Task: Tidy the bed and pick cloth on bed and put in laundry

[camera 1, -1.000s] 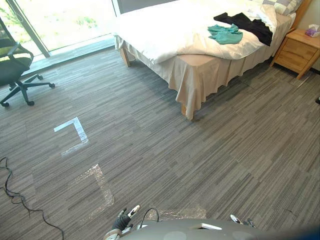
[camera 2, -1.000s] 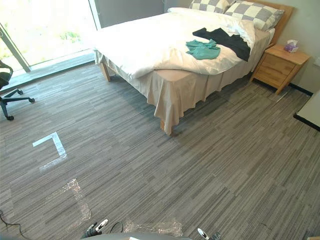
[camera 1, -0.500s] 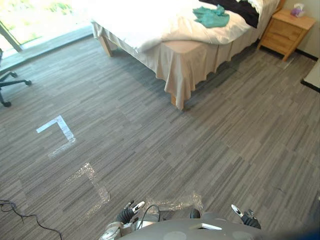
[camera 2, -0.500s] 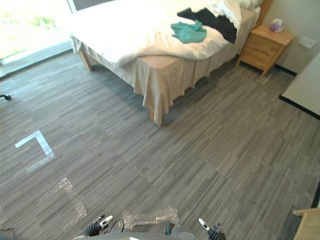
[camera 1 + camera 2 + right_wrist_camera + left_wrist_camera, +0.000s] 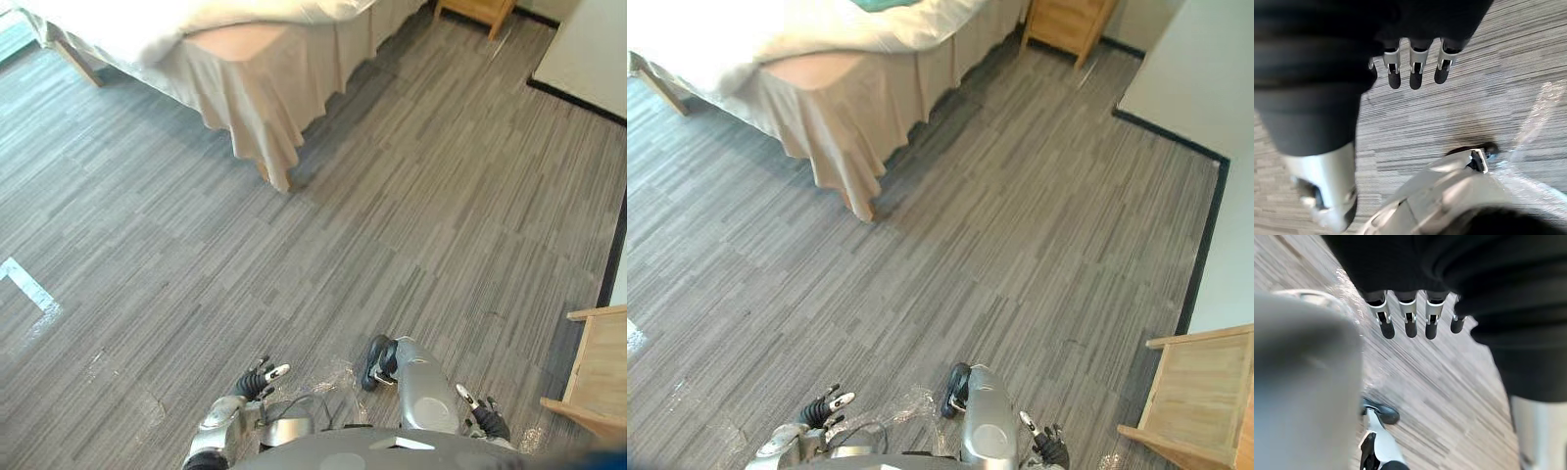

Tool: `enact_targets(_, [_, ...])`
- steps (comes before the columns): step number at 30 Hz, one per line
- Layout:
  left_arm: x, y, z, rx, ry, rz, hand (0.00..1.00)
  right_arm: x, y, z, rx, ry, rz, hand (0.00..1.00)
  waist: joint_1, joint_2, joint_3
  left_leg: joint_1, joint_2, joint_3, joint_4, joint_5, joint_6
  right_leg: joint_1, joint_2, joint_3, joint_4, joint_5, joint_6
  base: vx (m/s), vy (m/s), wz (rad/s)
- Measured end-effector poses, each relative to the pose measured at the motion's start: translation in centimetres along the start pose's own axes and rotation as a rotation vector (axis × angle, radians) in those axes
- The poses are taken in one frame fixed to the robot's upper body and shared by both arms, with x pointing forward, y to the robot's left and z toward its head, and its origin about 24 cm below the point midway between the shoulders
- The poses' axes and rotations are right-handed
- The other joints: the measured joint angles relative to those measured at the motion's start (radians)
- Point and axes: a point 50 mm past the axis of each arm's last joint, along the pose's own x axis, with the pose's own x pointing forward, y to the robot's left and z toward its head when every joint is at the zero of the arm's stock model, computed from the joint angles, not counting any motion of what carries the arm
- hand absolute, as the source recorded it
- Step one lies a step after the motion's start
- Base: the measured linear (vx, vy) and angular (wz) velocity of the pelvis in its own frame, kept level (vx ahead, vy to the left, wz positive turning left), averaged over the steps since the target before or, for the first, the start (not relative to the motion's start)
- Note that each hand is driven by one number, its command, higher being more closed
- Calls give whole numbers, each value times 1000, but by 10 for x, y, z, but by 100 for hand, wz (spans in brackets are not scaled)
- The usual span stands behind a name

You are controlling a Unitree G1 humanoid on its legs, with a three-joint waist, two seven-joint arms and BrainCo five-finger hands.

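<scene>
No writing, label, number or sign is legible anywhere.

Head pair downward, shared floor (image 5: 421, 196) (wrists close)

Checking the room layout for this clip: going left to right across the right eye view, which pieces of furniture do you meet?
The bed → wooden nightstand → light wooden frame at the lower right edge.

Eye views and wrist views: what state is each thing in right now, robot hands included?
Left robot hand: open, fingers straight, holding nothing.
Right robot hand: open, holding nothing.
Teal cloth: lying on the bed, not picked up.
Bed: untidy, mattress corner bare.
Duvet: uneven, off the corner, hanging over the side.
</scene>
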Motion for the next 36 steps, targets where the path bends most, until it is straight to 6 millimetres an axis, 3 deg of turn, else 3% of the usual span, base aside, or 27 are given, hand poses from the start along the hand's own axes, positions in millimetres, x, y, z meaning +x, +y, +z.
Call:
enact_targets(1, [-3,3,-6,-8,7,19,0,-2,-2,-6,-30,20,7,0,-9,12,-25,14,25,7,31,2,0,12,16,-20,27,-53,-61,326,-374,-1])
enact_targets(2, [-4,2,-10,-20,18,23,0,-2,-4,-4,-51,17,5,0,-11,27,-41,5,54,5,63,16,11,18,31,-32,33,-78,-67,376,-407,-11])
enact_targets(3, [-4,2,-16,-34,35,30,0,0,-5,-1,-102,11,9,0,-17,33,-65,-34,89,-24,150,70,51,23,56,-38,31,-119,-71,415,-408,-10])
enact_targets(5, [-4,-3,-19,-73,29,24,0,3,-6,7,-191,-2,16,0,-25,53,-87,-156,145,-137,378,195,86,83,122,-41,-40,-149,-87,473,-445,-19])
enact_targets(6, [-4,-4,-19,-86,18,29,0,5,-7,10,-224,-6,19,0,-22,59,-89,-203,156,-167,476,200,79,108,146,-37,-75,-150,-89,488,-351,-32])
enact_targets(7, [-5,-3,-16,-99,-6,42,0,8,-6,15,-283,-15,30,0,-20,73,-94,-299,161,-230,680,184,69,173,192,-33,-160,-142,-94,521,-292,-28])
enact_targets(8, [-5,-1,-11,-115,-28,50,0,10,-3,18,-319,-20,43,0,-20,75,-94,-398,130,-289,839,153,68,253,223,-30,-258,-121,-113,618,-307,-25])
enact_targets(10, [-4,-3,3,-122,-94,39,0,15,7,28,-356,-53,82,0,-2,54,-85,-554,33,-311,941,97,63,377,252,-6,-412,-70,-129,531,-226,-35])
enact_targets(12, [-1,-10,20,-125,-155,3,0,16,14,37,-359,-101,110,0,39,47,-80,-668,-31,-256,877,39,80,472,260,4,-506,-46,-91,437,-138,-41])
enact_targets(13, [-1,-12,23,-134,-171,-2,0,16,16,41,-360,-118,115,0,45,41,-76,-694,-53,-228,839,24,98,506,261,6,-530,-42,-85,530,-130,-30])
enact_targets(15, [0,-16,28,-172,-209,-1,0,16,28,47,-355,-161,151,0,59,20,-60,-762,-127,-78,651,-4,178,632,252,-4,-562,-57,-53,598,-111,-18])
enact_targets(16, [0,-17,29,-178,-215,-1,0,16,30,49,-361,-172,157,0,64,19,-60,-779,-144,-36,596,5,200,659,251,-10,-561,-63,-41,677,-89,-15])
enact_targets(17, [0,-19,29,-189,-226,-4,0,15,31,49,-373,-179,168,0,73,15,-61,-802,-179,55,459,47,264,706,253,-14,-557,-83,-6,703,-76,-12])
enact_targets(18, [0,-21,27,-195,-222,-6,0,14,31,48,-380,-182,171,0,78,18,-67,-798,-204,136,317,112,306,739,269,-8,-549,-95,17,714,-69,-16])
enact_targets(19, [0,-23,20,-207,-204,-3,0,13,28,46,-381,-181,167,0,82,37,-83,-789,-215,214,177,195,372,764,300,-3,-534,-99,25,745,-55,1])
enact_targets(20, [-1,-11,25,-207,-222,26,0,13,36,37,-350,-149,172,0,84,-11,-83,-771,-246,232,183,196,465,780,275,0,-504,-106,39,798,-86,43])
enact_targets(21, [1,-14,34,-193,-245,33,0,12,35,34,-323,-145,158,0,76,-26,-93,-750,-270,202,152,160,466,735,228,-12,-399,-99,90,946,-39,38])
enact_targets(23, [2,-17,28,-210,-230,45,0,11,33,31,-340,-137,148,0,97,-22,-96,-678,-271,200,130,121,463,740,180,-34,-369,-117,85,719,64,6])
enact_targets(25, [2,-17,19,-209,-192,51,0,10,24,27,-358,-119,112,0,95,-11,-124,-561,-274,159,93,72,423,733,120,-49,-298,-87,98,669,135,17])
enact_targets(26, [2,-16,13,-191,-162,55,0,8,13,22,-338,-98,70,0,92,-18,-161,-513,-295,119,66,56,398,672,73,-40,-141,-45,120,711,69,78])
enact_targets(27, [3,-15,11,-166,-142,54,0,7,3,18,-318,-73,28,0,79,-34,-173,-458,-322,66,46,46,368,594,23,-19,77,-4,109,590,-2,96])
enact_targets(29, [5,-15,11,-145,-122,50,0,7,-6,17,-320,-49,-12,0,64,-38,-171,-379,-342,-1,18,38,352,505,-24,10,306,15,106,456,-76,127])
enact_targets(30, [6,-16,6,-149,-96,56,0,5,-12,15,-341,-36,-28,0,57,-28,-170,-310,-345,-64,-10,40,348,436,-53,19,397,15,105,646,-154,161])
enact_targets(33, [6,-14,-3,-167,-33,69,0,3,-10,11,-367,-36,-11,0,38,-7,-167,-195,-300,-208,-52,46,338,263,-76,36,370,8,94,547,-217,152])
enact_targets(35, [7,-15,-7,-179,0,68,0,4,-3,10,-367,-43,13,0,33,-5,-162,-152,-253,-270,-53,52,322,186,-58,55,227,6,93,406,-311,157])
enact_targets(36, [7,-12,-8,-200,8,77,0,6,2,11,-370,-47,30,0,32,-9,-163,-137,-225,-303,-52,56,286,160,-36,77,80,13,100,402,-356,155])
